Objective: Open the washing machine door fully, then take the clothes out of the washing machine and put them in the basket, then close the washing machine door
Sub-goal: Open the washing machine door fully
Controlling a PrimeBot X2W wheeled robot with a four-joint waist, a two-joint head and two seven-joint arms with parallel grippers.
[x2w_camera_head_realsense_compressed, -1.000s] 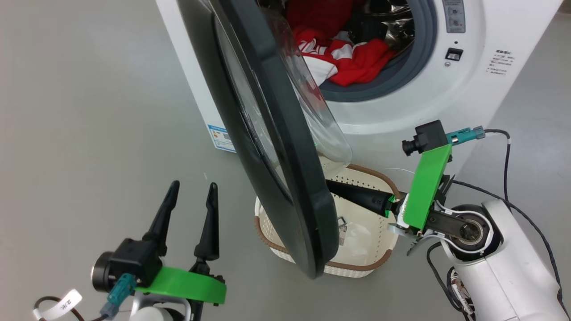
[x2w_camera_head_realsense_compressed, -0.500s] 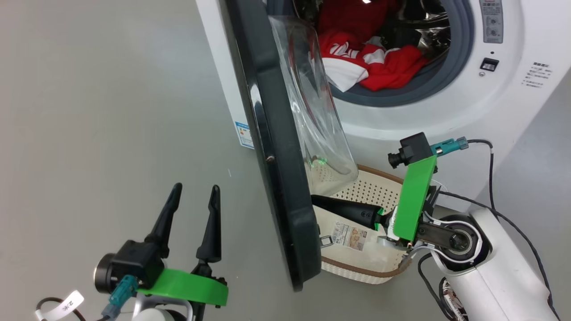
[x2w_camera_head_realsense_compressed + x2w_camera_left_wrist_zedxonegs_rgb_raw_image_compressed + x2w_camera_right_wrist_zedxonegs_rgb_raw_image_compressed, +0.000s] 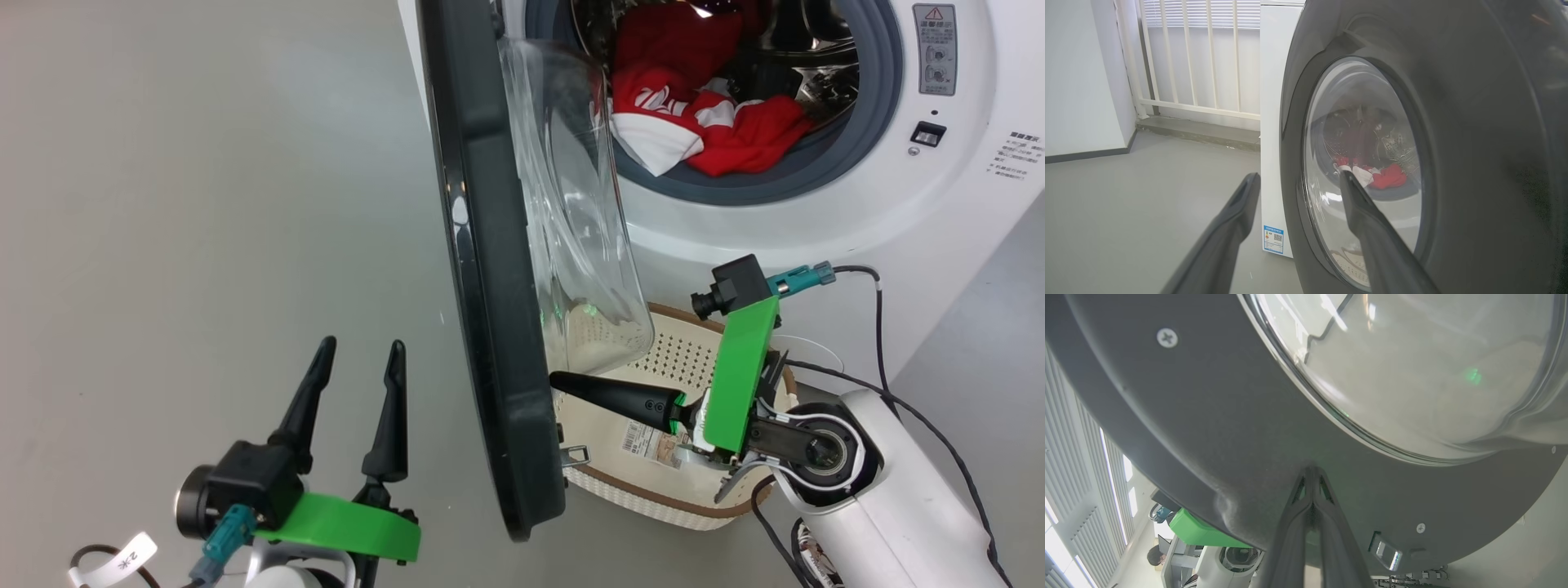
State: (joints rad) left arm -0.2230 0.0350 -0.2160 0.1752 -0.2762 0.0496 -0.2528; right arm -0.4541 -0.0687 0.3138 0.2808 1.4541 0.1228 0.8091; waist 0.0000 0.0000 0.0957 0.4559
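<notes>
The washing machine stands at the upper right with red and white clothes lying in its drum. Its door hangs open, seen almost edge-on, the glass bowl bulging toward the machine. My right gripper is shut, tips pressed on the door's inner face near its lower rim; in the right wrist view the right gripper touches just below the glass. The basket sits on the floor under that arm. My left gripper is open, empty, beside the door's outer face.
Open grey floor stretches left of the door. A white railing and wall stand behind the machine's side. A blue label marks the machine's lower side. Cables trail from my right wrist.
The head camera has shifted. The door has swung wider from the machine and now stands edge-on, with my shut right gripper still pressed against its inner face. The left gripper holds still.
</notes>
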